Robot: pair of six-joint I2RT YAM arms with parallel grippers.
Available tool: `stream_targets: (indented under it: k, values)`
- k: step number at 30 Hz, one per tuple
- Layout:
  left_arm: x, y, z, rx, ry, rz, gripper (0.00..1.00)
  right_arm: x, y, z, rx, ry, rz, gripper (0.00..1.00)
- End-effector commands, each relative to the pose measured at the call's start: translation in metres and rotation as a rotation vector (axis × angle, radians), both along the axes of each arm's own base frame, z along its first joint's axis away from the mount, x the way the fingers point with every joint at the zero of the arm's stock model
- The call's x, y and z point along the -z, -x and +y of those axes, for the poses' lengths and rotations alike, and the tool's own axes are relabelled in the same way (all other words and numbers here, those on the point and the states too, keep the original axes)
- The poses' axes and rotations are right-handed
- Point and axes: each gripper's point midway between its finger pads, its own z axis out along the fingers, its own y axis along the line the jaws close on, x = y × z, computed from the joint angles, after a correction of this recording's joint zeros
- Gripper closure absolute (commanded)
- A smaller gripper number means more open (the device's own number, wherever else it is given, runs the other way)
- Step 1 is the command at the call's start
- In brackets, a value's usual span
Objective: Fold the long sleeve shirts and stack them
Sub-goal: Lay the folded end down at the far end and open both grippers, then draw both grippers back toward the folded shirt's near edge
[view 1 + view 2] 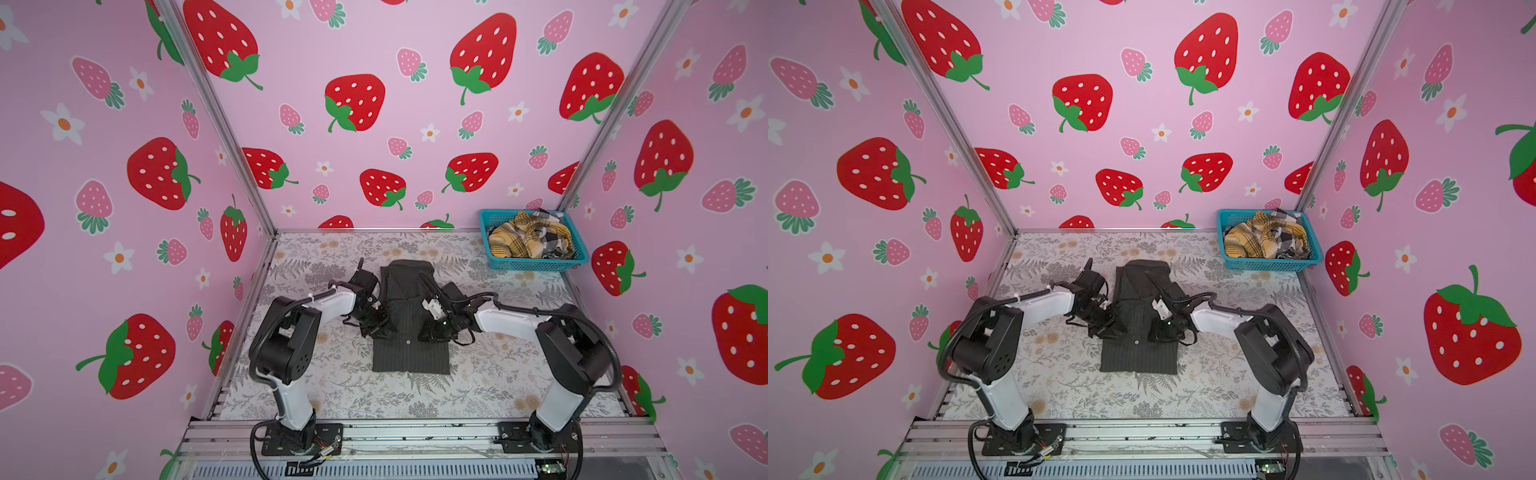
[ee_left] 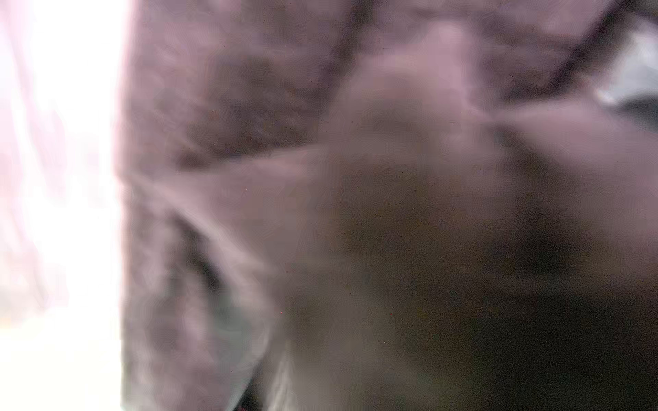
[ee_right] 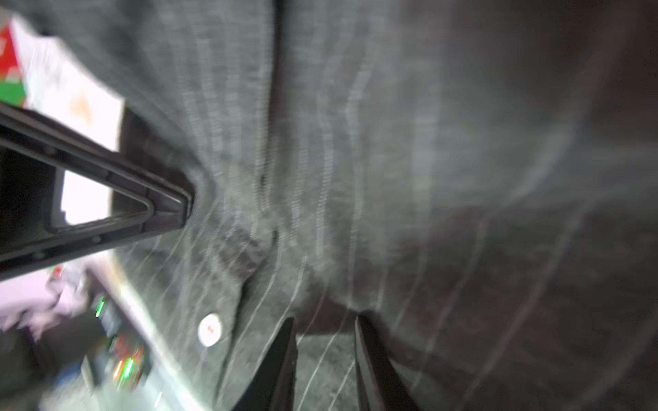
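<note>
Bench [image 1: 478, 374] [image 1: 1059, 374] with a grey-and-tan floral cover, lower centre of the frame in both top views. 2 things lie directly on it: a charcoal pinstriped shirt [image 1: 409, 353] [image 1: 1138, 357], folded narrow, at centre; a blue basket [image 1: 536, 264] [image 1: 1266, 264] at the bench's upper right corner, well apart from the shirt.

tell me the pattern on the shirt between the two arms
The shirt is dark charcoal with thin pale pinstripes, clearest in the right wrist view.

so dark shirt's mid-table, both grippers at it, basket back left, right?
Not quite: the basket is back right, as both top views show. Rest holds: dark shirt mid-table, left gripper and right gripper at it.
</note>
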Motion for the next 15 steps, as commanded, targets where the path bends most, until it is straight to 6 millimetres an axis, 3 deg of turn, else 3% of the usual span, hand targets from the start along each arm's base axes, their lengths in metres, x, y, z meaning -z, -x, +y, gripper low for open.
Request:
stream_targets:
  k: [1, 3, 6, 10, 15]
  values:
    - [-0.043, -0.007, 0.003, -0.044, 0.042, -0.137, 0.6, -0.041, -0.016, -0.009, 0.11, -0.044, -0.085, 0.67]
    - [-0.052, -0.019, 0.014, -0.073, 0.022, -0.19, 0.61, -0.06, -0.025, -0.01, 0.126, -0.055, -0.128, 0.66]
    - [-0.047, -0.04, 0.017, -0.079, 0.031, -0.2, 0.67, -0.062, -0.041, -0.013, 0.148, -0.042, -0.147, 0.66]
    - [-0.033, -0.068, 0.006, -0.079, 0.064, -0.194, 0.7, -0.041, -0.057, -0.016, 0.172, -0.034, -0.115, 0.69]
    - [0.002, -0.087, -0.006, -0.088, 0.084, -0.116, 0.73, -0.008, -0.067, -0.019, 0.186, -0.01, -0.058, 0.71]
